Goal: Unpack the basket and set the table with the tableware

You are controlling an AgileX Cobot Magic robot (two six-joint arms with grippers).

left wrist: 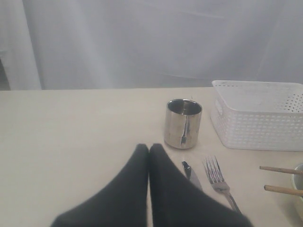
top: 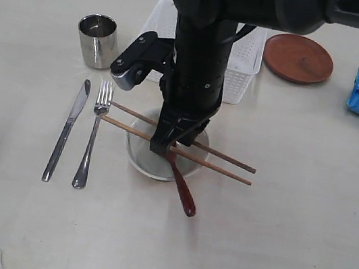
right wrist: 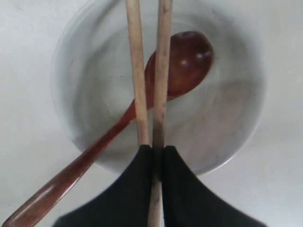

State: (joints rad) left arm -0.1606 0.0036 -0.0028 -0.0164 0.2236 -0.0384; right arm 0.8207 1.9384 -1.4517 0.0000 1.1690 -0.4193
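- Right gripper: fingers pinching one of the thin wooden chopsticks, which lie across the round off-white bowl.
- Red-brown wooden spoon sits in that bowl, handle poking out over the rim.
- Left gripper: fingers pressed together, nothing held, well short of the shiny steel cup.
- White lattice plastic basket is beyond the bowl, beside the cup.

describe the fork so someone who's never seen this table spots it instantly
Find the white basket; the steel cup stands left of it. In front of the cup lie two steel pieces: the fork is the tined one nearest the chopsticks, not the flat-bladed knife.
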